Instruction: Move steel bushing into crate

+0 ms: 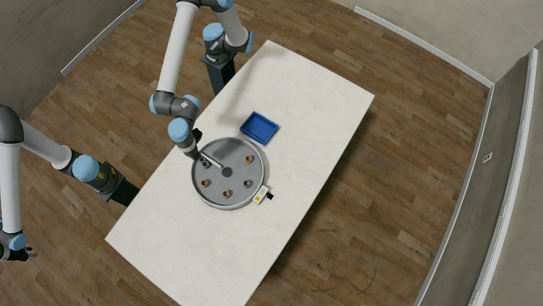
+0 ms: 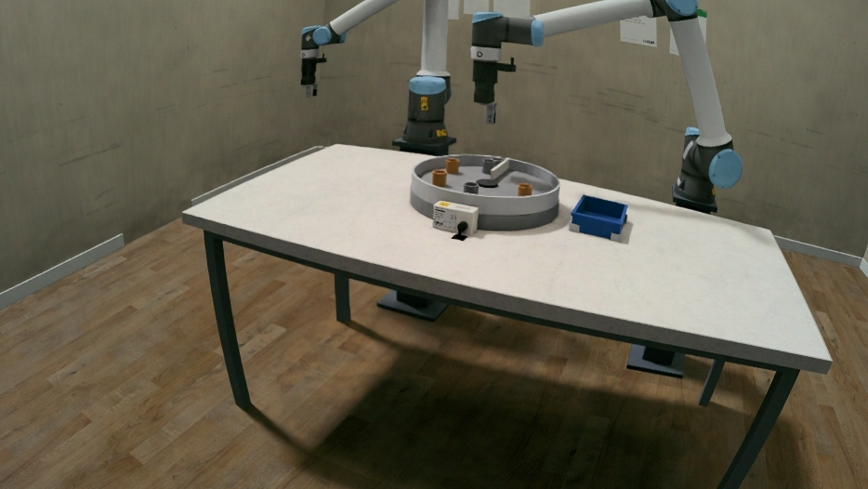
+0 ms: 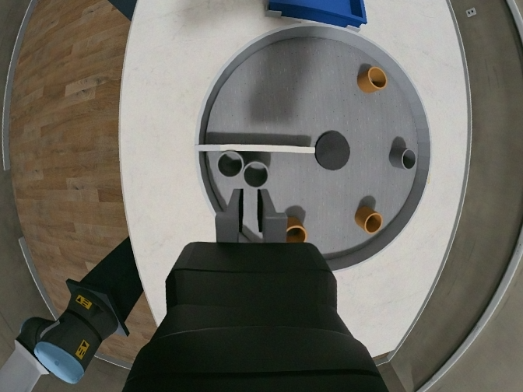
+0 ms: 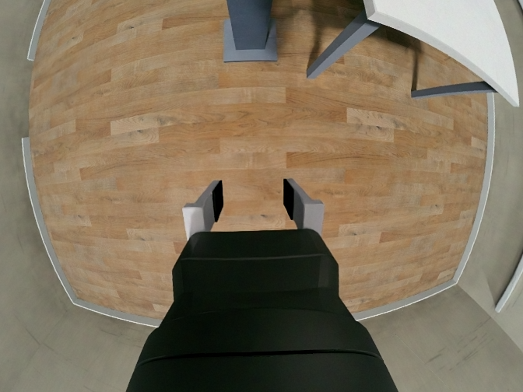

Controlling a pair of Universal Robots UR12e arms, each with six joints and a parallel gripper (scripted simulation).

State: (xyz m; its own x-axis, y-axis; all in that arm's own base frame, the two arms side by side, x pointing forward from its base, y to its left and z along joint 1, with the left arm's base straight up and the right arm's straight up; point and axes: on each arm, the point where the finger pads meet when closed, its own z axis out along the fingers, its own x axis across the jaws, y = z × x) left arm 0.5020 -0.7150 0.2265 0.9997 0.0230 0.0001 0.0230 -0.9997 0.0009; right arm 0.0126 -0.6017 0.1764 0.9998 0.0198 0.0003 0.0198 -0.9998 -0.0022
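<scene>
Two touching steel-grey bushings (image 3: 219, 163) (image 3: 267, 174) stand against the white bar (image 3: 261, 148) on the turntable (image 3: 338, 84) (image 2: 497, 204). A third grey bushing (image 3: 396, 155) (image 2: 470, 188) stands near the far rim. Three orange-brown bushings (image 3: 366, 82) (image 3: 363, 217) (image 3: 291, 222) also stand there. The blue crate (image 2: 592, 226) (image 3: 321, 14) sits level in its pale corner guides (image 2: 615, 237). My left gripper (image 3: 250, 201) (image 2: 491, 113) is partly open and empty, well above the turntable's bar side. My right gripper (image 4: 253, 191) (image 2: 310, 91) is wide open and empty, off the table.
A white control box (image 1: 260, 194) (image 2: 455, 217) with a black knob stands against the turntable rim. A dark hub (image 3: 332, 150) is at the turntable's centre. The raised turntable wall surrounds the bushings. The right arm's base (image 1: 97, 176) stands beside the table edge.
</scene>
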